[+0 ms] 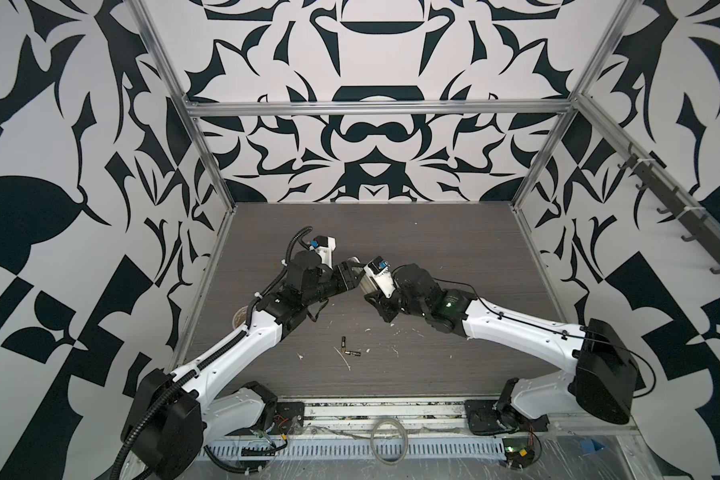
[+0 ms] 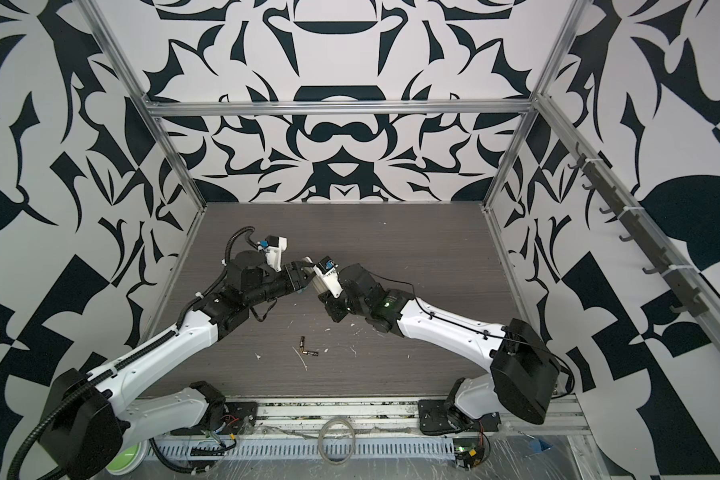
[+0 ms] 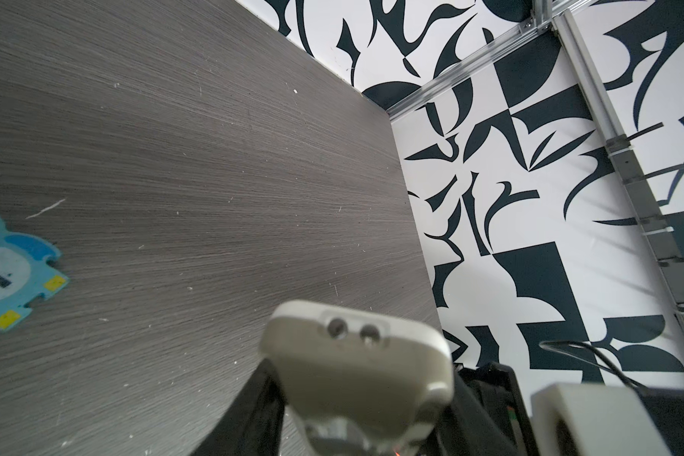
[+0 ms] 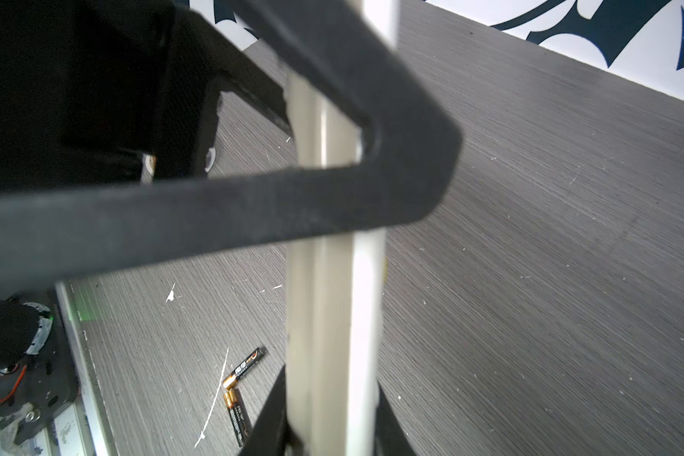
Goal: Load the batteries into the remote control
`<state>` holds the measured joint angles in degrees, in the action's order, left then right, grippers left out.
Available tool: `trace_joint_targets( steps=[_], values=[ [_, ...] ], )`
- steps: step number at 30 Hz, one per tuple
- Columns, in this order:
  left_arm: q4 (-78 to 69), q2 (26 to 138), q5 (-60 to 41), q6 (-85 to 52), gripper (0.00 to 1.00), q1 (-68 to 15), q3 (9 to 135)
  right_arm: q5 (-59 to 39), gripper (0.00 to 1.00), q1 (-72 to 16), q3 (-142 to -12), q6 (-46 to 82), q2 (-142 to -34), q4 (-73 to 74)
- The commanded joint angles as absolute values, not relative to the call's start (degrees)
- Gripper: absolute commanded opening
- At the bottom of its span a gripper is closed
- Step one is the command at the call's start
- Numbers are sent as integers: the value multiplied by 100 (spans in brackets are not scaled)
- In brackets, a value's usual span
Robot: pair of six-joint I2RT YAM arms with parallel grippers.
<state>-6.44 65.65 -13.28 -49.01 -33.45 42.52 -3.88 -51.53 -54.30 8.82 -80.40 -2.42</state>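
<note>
Above the middle of the tabletop (image 1: 433, 249) in both top views, two dark wrists meeting nose to nose, with little of the load shown between them. Told far better from the left wrist: the blunt end of the remote control (image 3: 356, 355), pale, with two small round bulbs, pinched between the dark fingers of the left tool (image 3: 364, 398), closed on it. Caught in that view too, a blue owl figure (image 3: 12, 276) marked "1", flat on the wood. From the right wrist, the long pale body of the remote control (image 4: 332, 308) instead, clamped on both sides by the fingers of the right tool (image 4: 328, 426), then passing on through the black fingers of the left tool. On the tabletop at six o'clock from the joined tools, well apart from the remote control, the batteries (image 1: 352, 353). Tiny in both top views, yet sharp from the right wrist, where the batteries (image 4: 235, 414) show gold ends just beside each other in an L.
</note>
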Motion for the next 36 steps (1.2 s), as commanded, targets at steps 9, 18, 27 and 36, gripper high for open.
trace_joint_targets(
  steps=[9, 18, 27, 36],
  values=[
    [-1324, 6429, -1825, -4733, 79, -3366, 4047, -404, 0, -5061, -5192, 1000, -7573, 270],
    [-1727, 6176, -2352, -4360, 89, -3364, 3977, -1314, 0, -4468, -4728, 1349, -7076, 624],
    [-2639, 5817, -2810, -4149, 93, -3362, 3609, -2821, 0, -4008, -4163, 1783, -6619, 1748],
    [-3663, 5906, -3479, -4420, 94, -3340, 3516, -3797, 0, -3960, -3859, 2253, -6562, 2891]
  ],
)
